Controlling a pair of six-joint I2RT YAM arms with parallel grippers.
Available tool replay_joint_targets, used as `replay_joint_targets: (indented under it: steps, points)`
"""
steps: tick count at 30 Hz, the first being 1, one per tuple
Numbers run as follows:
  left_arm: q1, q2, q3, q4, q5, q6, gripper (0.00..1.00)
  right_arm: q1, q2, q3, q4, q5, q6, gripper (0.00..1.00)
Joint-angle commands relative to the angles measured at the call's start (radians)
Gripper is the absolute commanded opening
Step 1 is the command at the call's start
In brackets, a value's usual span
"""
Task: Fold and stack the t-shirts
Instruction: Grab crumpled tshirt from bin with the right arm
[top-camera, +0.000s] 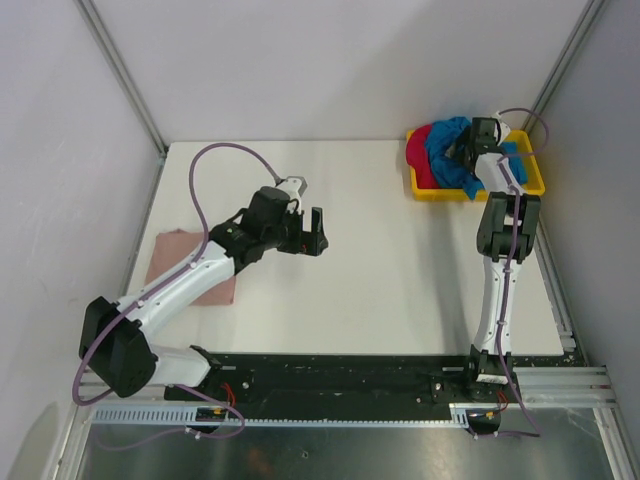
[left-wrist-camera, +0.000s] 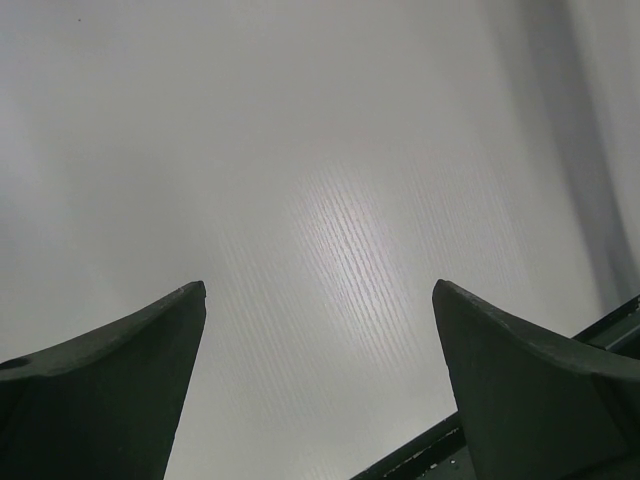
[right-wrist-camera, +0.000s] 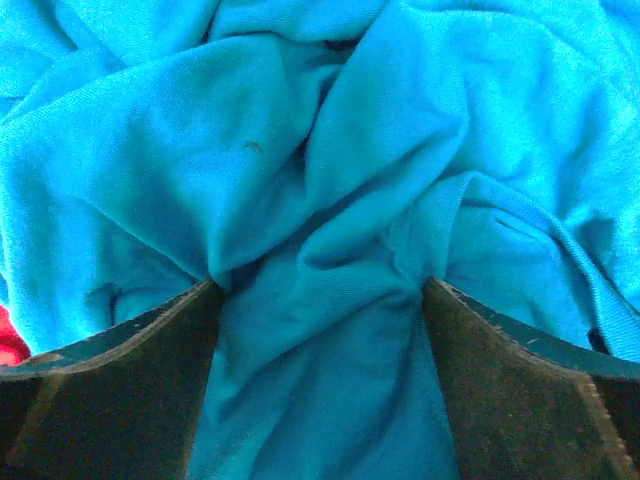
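The right gripper (right-wrist-camera: 320, 290) holds its dark wedge-shaped fingers (right-wrist-camera: 120, 390) wide apart, tips at the soft, deeply creased knit of the blue t-shirt (right-wrist-camera: 300, 170), a ridge of cloth between them. It is heaped beside the red t-shirt (top-camera: 418, 152) in the shallow yellow tray (top-camera: 440, 195) at the tabletop's (left-wrist-camera: 330, 150) far right corner. The left gripper (left-wrist-camera: 320, 290), likewise spread, hovers over bare matte tabletop; the pink t-shirt (top-camera: 178, 247) lies flat by the left edge, partly under the left arm (top-camera: 190, 275).
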Motion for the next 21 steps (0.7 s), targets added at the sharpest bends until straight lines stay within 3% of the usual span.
replay_joint_targets:
  steps: [1,3,6,9,21]
  points:
    - [0.011,0.008,0.03,0.014,0.017,0.019,0.99,-0.011,-0.013,0.04,-0.014,-0.012,0.002,0.78]
    - [0.013,0.01,0.032,0.013,0.019,0.02,0.99,-0.017,-0.028,0.039,-0.01,-0.01,0.004,0.6]
    - [0.014,0.014,0.033,0.014,0.02,0.019,1.0,-0.023,-0.057,0.042,-0.009,-0.006,-0.002,0.25]
    - [0.017,0.009,0.03,0.013,0.016,0.019,0.99,-0.025,-0.093,0.042,-0.013,0.007,-0.01,0.04]
    - [0.028,-0.015,0.027,0.004,0.001,0.015,0.99,-0.027,-0.311,0.036,-0.059,0.077,-0.066,0.0]
